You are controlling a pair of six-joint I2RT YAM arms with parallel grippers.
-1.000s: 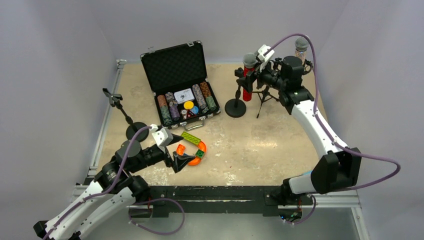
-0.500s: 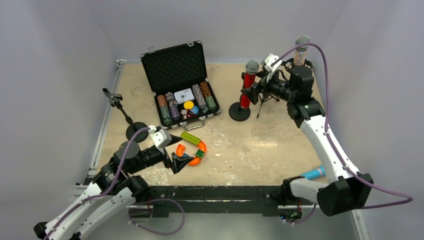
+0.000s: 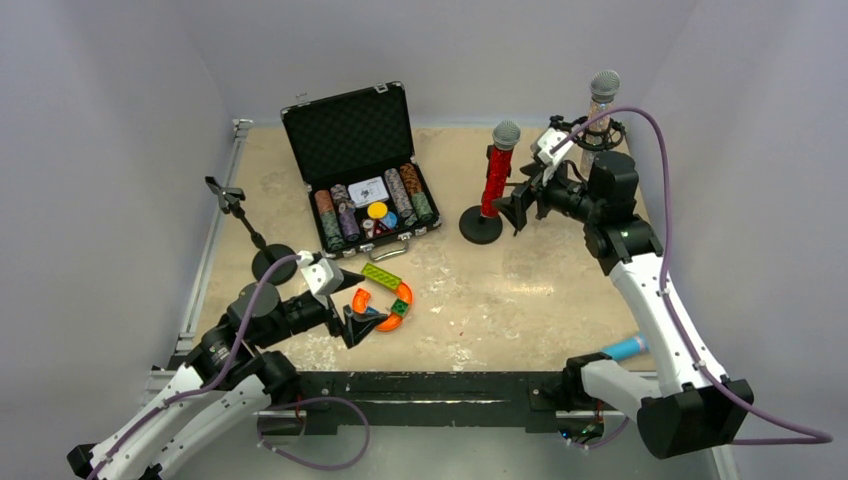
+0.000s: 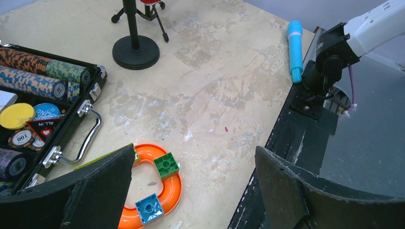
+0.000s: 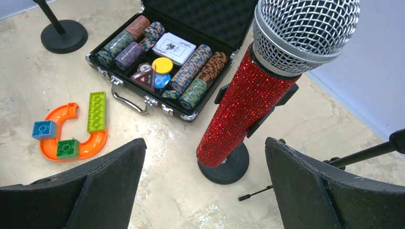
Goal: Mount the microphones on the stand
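The red glitter microphone (image 3: 497, 175) stands upright in the clip of a round-base stand (image 3: 480, 227); it also shows in the right wrist view (image 5: 248, 100). My right gripper (image 3: 520, 205) is open and empty just right of it, not touching; its jaws stand wide apart in the right wrist view (image 5: 205, 191). The silver-pink microphone (image 3: 600, 98) sits in a tripod stand at the back right. The light-blue microphone (image 3: 627, 347) lies on the table by the right arm's base and also shows in the left wrist view (image 4: 294, 50). My left gripper (image 3: 355, 322) is open and empty.
An empty stand (image 3: 250, 232) with a clip stands at the left. An open poker chip case (image 3: 365, 180) sits at the back middle. An orange curved toy with bricks (image 3: 385, 300) lies beside my left gripper. Grey walls close in three sides.
My right gripper has let go of the red microphone and drawn back to the right. The microphone stays upright in its stand. The left arm has not moved.
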